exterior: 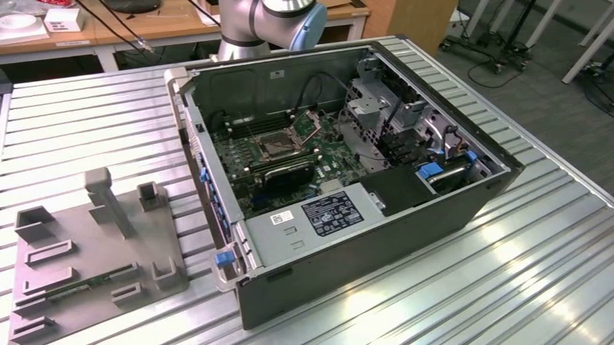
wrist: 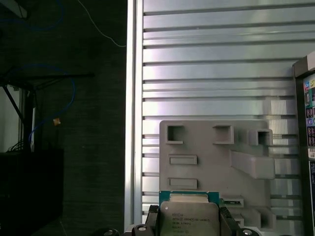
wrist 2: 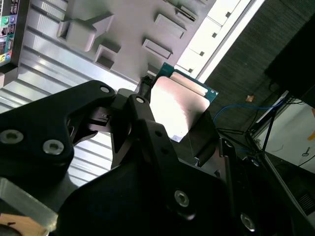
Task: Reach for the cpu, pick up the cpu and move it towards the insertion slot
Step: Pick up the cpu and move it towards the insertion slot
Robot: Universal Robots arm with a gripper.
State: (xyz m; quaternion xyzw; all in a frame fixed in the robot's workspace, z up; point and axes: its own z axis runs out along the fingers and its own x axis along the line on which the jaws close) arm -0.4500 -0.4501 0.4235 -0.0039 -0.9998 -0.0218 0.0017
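I have the cpu [wrist 2: 179,105] in the tool [wrist 2: 174,115] – the black fingers [wrist 2: 142,105] are closed on two opposite edges of the chip. Its pale metal top is turned to the camera in the second wrist view, with a thin green border showing along the far edge. In the first wrist view I see the same grip from the other side: the cpu [wrist: 188,216] sits square between the two fingers [wrist: 152,219] of the tool [wrist: 189,222], printed face towards the lens.

Beyond the chip in both wrist views lies the gray fixture plate [wrist: 216,157], with its raised blocks and shallow pockets, resting on the ribbed metal desk [wrist: 206,59]. I cannot tell how high the chip is above the plate. A strip of dark floor [wrist: 74,147] runs along the desk's edge.

In the exterior view the open computer case [exterior: 384,237] lies on its side on the desk [exterior: 86,122], and the fixture plate [exterior: 96,244] sits beside it towards the exterior view's left. A green memory stick [exterior: 91,284] lies in one of the plate's pockets. The insertion slot [exterior: 272,147] – a dark square in a silvery frame – is on the motherboard [exterior: 326,172] inside the case, well apart from the plate. The arm [exterior: 264,21] rises behind the case.
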